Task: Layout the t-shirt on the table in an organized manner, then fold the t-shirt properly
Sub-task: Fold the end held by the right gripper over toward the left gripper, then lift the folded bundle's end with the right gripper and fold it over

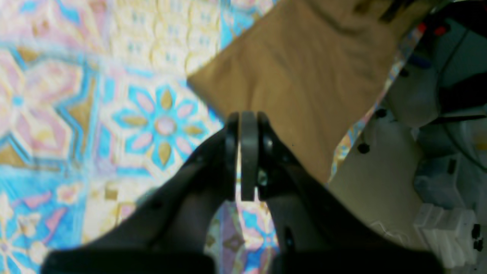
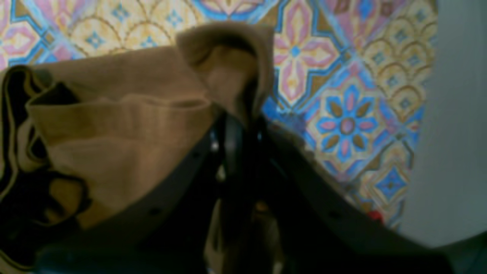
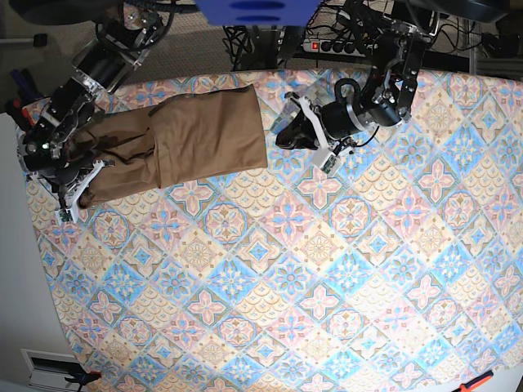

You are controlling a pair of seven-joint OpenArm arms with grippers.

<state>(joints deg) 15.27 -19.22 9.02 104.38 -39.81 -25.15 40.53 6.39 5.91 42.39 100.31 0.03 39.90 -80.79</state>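
Beyond the far edge: grey-brown carpeted floor [image 3: 196,45] with a tangle of black cables [image 3: 253,37] and a black power strip with a red switch [image 3: 327,45]. Pale grey floor strip [image 3: 12,269] along the near-left side. White vent-like panel [image 3: 45,367] at bottom left corner. Lighting even, soft shadows.

Both wrist views are blurred, and the right gripper's fingers [image 2: 232,133] are partly hidden by the t-shirt [image 2: 125,125].

The t-shirt [image 3: 176,140] lies on the worktop [image 3: 327,278] near its far left corner in the base view. The right claw [image 3: 72,181] sits at its left end, the left claw [image 3: 286,131] just beside its right edge.
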